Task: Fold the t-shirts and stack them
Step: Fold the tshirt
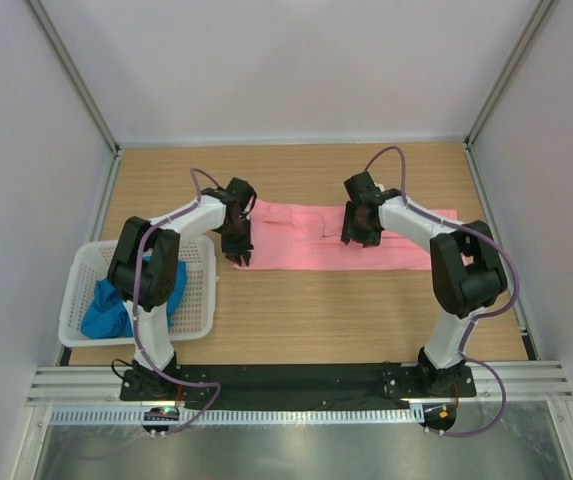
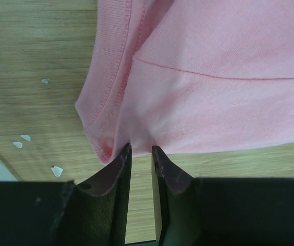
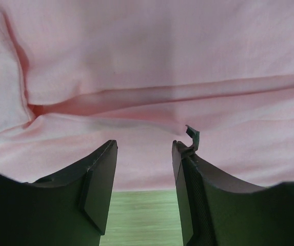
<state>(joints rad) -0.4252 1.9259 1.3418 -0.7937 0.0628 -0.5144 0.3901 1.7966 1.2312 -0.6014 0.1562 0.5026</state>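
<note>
The salmon pink t-shirt (image 1: pixel 306 238) lies flat on the wooden table as a long folded strip. My left gripper (image 1: pixel 238 252) is at its left end. In the left wrist view the left gripper (image 2: pixel 140 148) has its jaws a narrow gap apart, tips touching the shirt's (image 2: pixel 213 97) near edge beside the hemmed corner, with only wood in the gap. My right gripper (image 1: pixel 359 234) is over the strip's middle. In the right wrist view it (image 3: pixel 144 144) is open, tips on the creased pink fabric (image 3: pixel 147 61) near its front edge. The bright blue t-shirt (image 1: pixel 116 305) lies bunched in the basket.
A white perforated basket (image 1: pixel 198 300) stands at the table's left front, partly under the left arm. Small white scraps (image 2: pixel 23 138) lie on the wood left of the shirt. White enclosure walls stand close on the left, right and back.
</note>
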